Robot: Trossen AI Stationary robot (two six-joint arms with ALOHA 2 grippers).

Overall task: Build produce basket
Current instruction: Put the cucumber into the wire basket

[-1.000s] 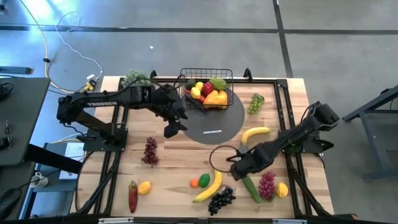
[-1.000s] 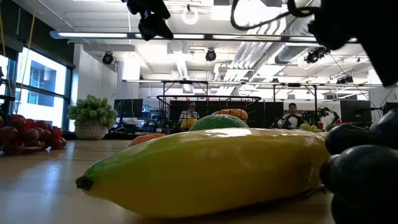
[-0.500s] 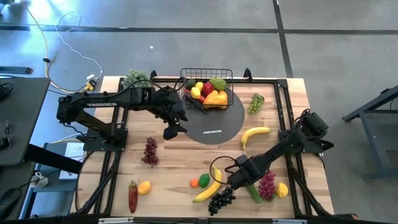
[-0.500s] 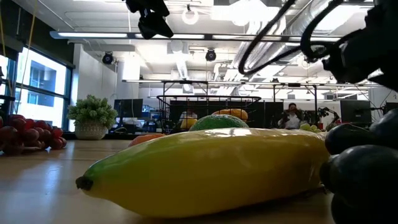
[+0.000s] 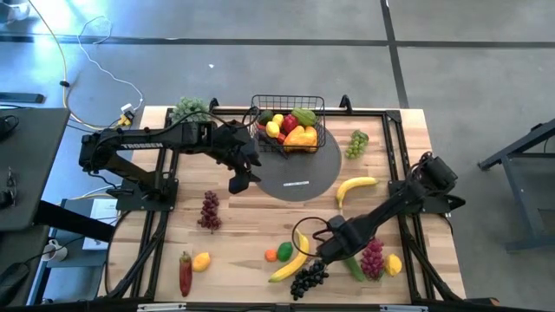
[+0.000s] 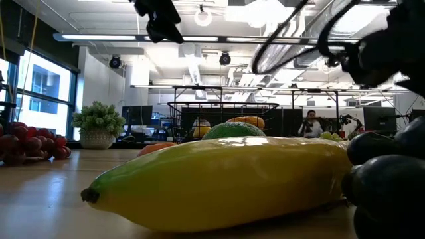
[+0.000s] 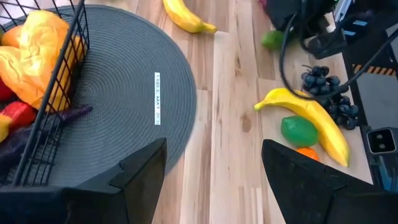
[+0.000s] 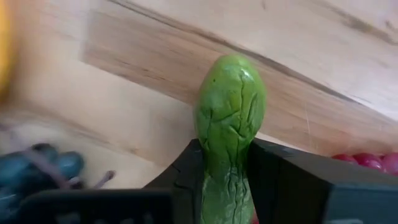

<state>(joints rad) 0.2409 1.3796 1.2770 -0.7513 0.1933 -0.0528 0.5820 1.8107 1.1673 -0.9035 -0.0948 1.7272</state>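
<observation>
The black wire basket (image 5: 288,128) stands on the far part of the round grey mat (image 5: 299,173), with several pieces of produce in it. More produce lies on the wooden table: bananas (image 5: 355,185) (image 5: 292,260), black grapes (image 5: 309,277) and red grapes (image 5: 372,256). A green cucumber (image 5: 354,264) lies near the front right. My right gripper (image 5: 335,247) is down on the cucumber and shut on it. My left gripper (image 5: 241,180) hangs open above the mat's left edge, with nothing between its fingers (image 7: 143,168). My right gripper pinches the cucumber's two long sides (image 8: 227,177) between its two fingers (image 8: 280,180), toward the cucumber's far-left end. The fingers come from above, pointing down, and lie across the cucumber. The cucumber lies flat on the table, its other end (image 8: 231,68) free.
A lime (image 5: 284,251) and an orange (image 5: 271,256) lie left of the near banana. A lemon (image 5: 394,264) sits at the front right. Green grapes (image 5: 356,143) lie right of the mat, and red grapes (image 5: 209,210), a lemon (image 5: 202,261) and a red vegetable (image 5: 186,273) at the front left.
My right gripper has sunk and shifted toward the table's near edge, coming down over the cucumber's far-left end and closing on it. The cucumber lies where it was. The left arm has kept still.
</observation>
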